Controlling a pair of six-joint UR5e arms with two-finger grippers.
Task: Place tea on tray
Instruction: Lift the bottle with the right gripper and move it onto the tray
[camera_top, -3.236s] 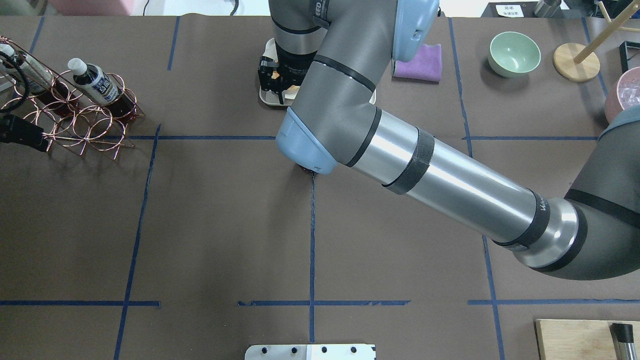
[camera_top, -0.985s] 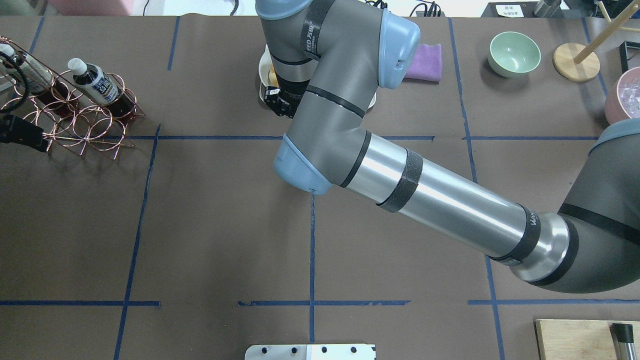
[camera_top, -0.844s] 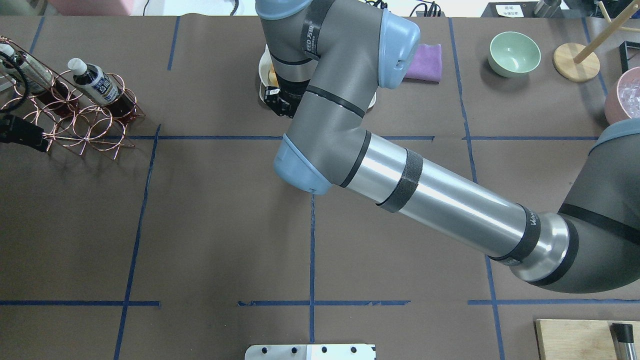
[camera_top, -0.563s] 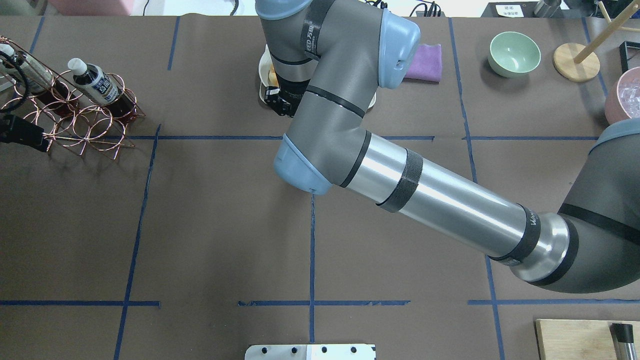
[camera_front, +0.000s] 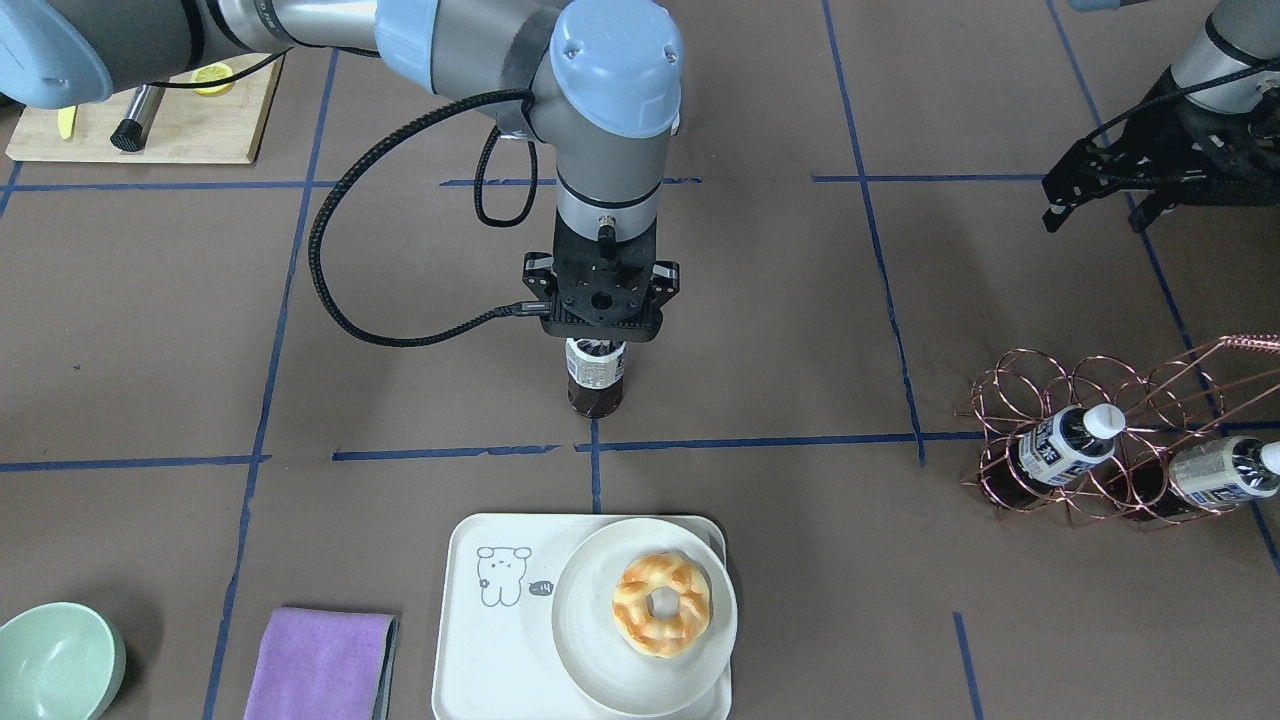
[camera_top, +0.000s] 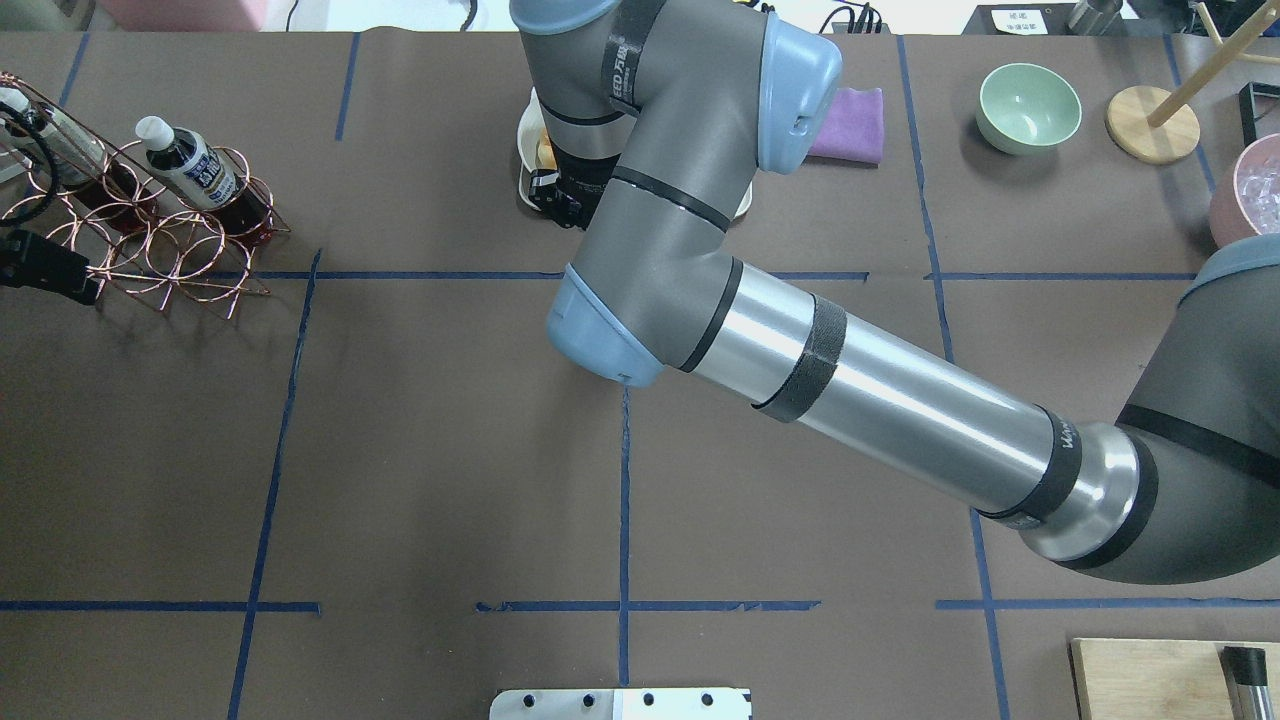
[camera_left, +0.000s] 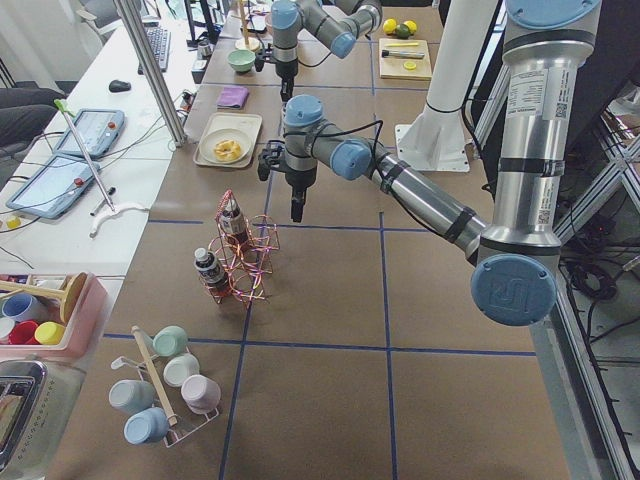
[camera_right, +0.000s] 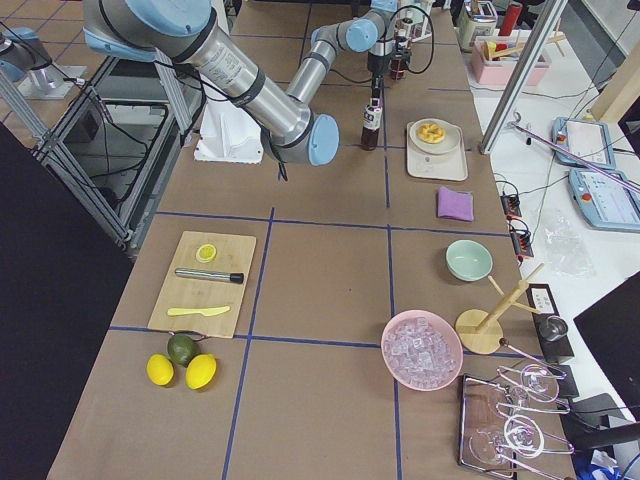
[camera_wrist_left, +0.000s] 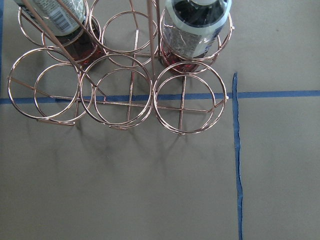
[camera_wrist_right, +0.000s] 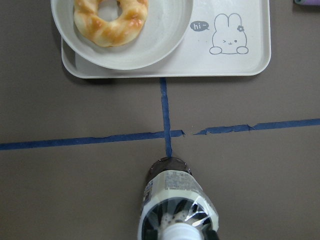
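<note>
My right gripper (camera_front: 597, 350) is shut on the neck of the tea (camera_front: 596, 378), a small bottle of dark liquid with a pale label, held upright. It is at the blue tape crossing, just short of the tray (camera_front: 495, 640). I cannot tell whether its base touches the table. In the right wrist view the tea (camera_wrist_right: 175, 202) is at the bottom and the tray (camera_wrist_right: 235, 55) lies ahead at the top. The tray's side with the drawn animal is bare. My left gripper (camera_front: 1095, 215) is open and empty, near the wire rack.
A round plate (camera_front: 585, 640) with a doughnut (camera_front: 662, 603) fills one half of the tray. A copper wire rack (camera_front: 1100, 400) holds two more bottles (camera_front: 1060, 445). A purple cloth (camera_front: 320, 665) and a green bowl (camera_front: 55, 660) lie beside the tray. A cutting board (camera_front: 180, 120) sits by the robot.
The right arm has come down and its gripper has just closed on the bottle. The left arm has not moved.
</note>
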